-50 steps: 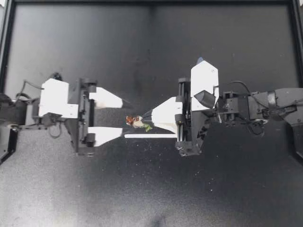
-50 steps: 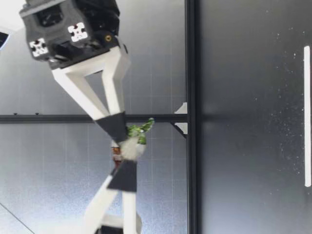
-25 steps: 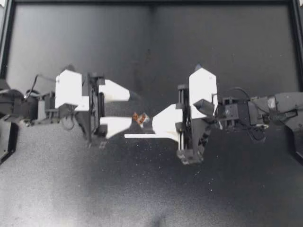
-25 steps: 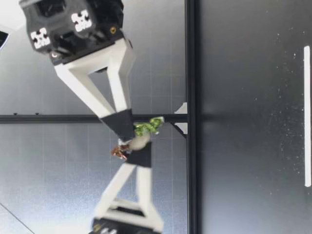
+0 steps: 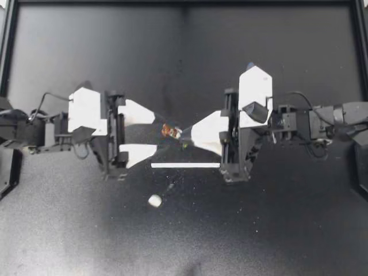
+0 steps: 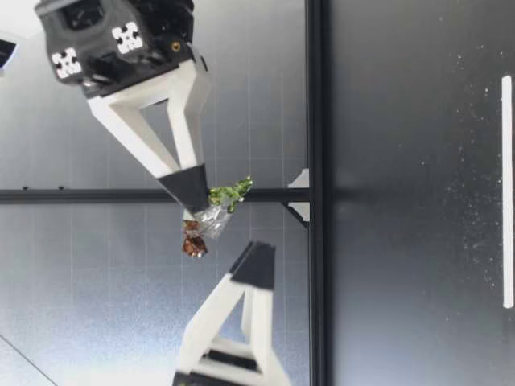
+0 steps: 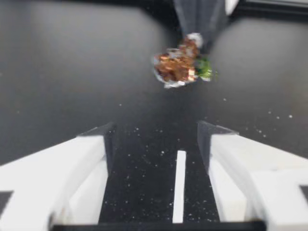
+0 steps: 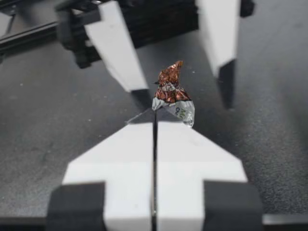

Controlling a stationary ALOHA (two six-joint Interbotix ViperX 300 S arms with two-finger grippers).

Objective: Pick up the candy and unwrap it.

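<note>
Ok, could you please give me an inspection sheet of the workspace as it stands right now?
Surface: black mat, dusted with white specks.
Job's things: crumpled wrapper held above the mat by my right gripper; small white round piece, likely the candy, lies on the mat apart from both grippers.
Clutter: thin white strip lying on the mat.
Grippers: right gripper shut on the wrapper; left gripper open, empty, facing the wrapper.
Cables: black cables loop at both wrists, clear of the wrapper.
Surroundings: black frame around the mat; grey gridded wall behind.
</note>
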